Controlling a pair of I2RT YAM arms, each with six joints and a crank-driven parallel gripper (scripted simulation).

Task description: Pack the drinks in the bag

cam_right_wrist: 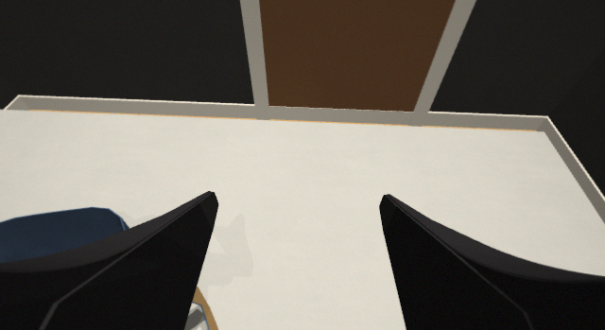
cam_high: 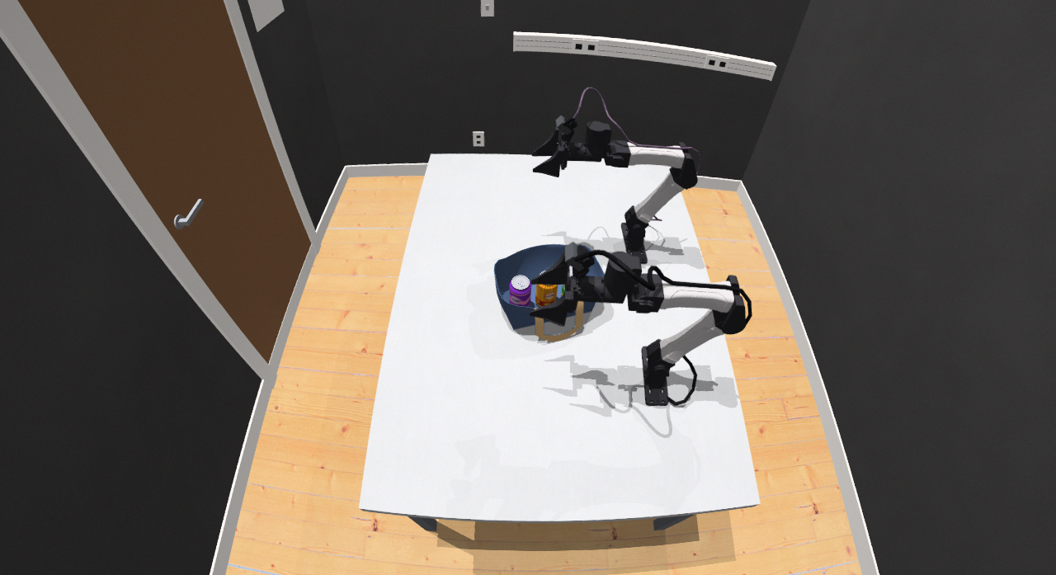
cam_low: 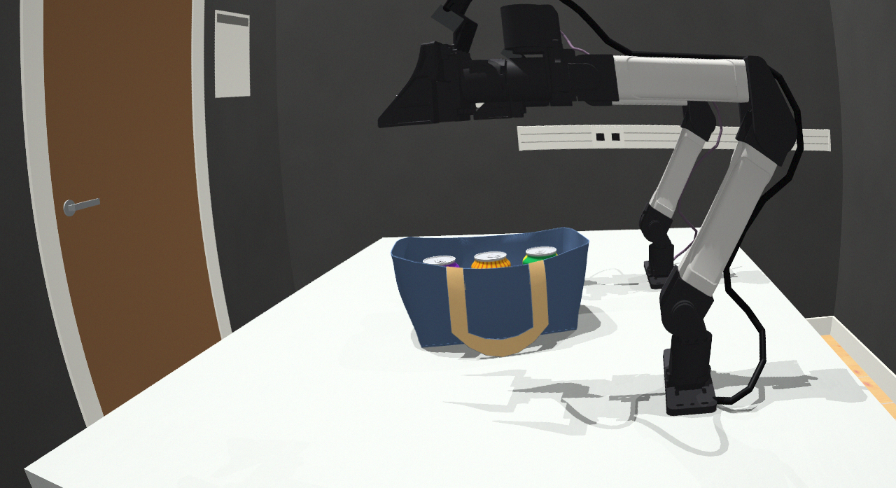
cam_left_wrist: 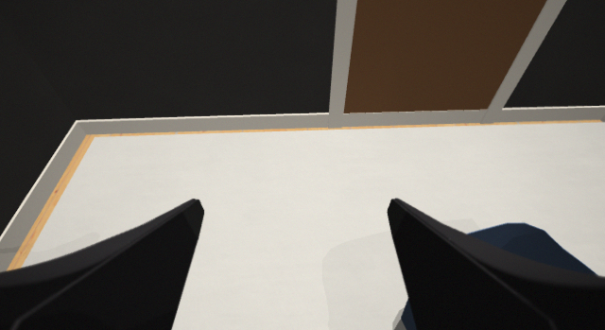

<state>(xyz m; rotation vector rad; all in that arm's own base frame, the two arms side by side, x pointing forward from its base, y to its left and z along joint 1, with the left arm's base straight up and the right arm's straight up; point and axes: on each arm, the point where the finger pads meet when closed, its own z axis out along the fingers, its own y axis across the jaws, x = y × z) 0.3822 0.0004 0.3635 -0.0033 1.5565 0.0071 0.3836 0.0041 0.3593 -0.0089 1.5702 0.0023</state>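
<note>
The navy canvas bag (cam_high: 514, 318) (cam_low: 499, 297) (cam_left_wrist: 525, 236) (cam_right_wrist: 61, 235) stands upright on the table with its walls up. Inside stand a purple can (cam_high: 520, 294) (cam_low: 441, 260), an orange can (cam_high: 547, 294) (cam_low: 490, 262) and a green can (cam_low: 540, 255), upright in a row. Their bases are mostly hidden. My left gripper (cam_high: 532, 299) (cam_low: 380, 122) (cam_left_wrist: 295, 203) is open and empty, raised well above the bag. My right gripper (cam_high: 534, 162) (cam_right_wrist: 299, 198) is open and empty, raised high beyond the bag's far side; it is hidden in the exterior view.
A tan handle (cam_high: 558, 336) (cam_low: 500, 347) hangs down outside the bag's near wall, and the far handle (cam_right_wrist: 203, 299) shows partly in the right wrist view. Both arms' bases stand on the white table (cam_high: 443, 424) (cam_low: 250, 391) near its right edge.
</note>
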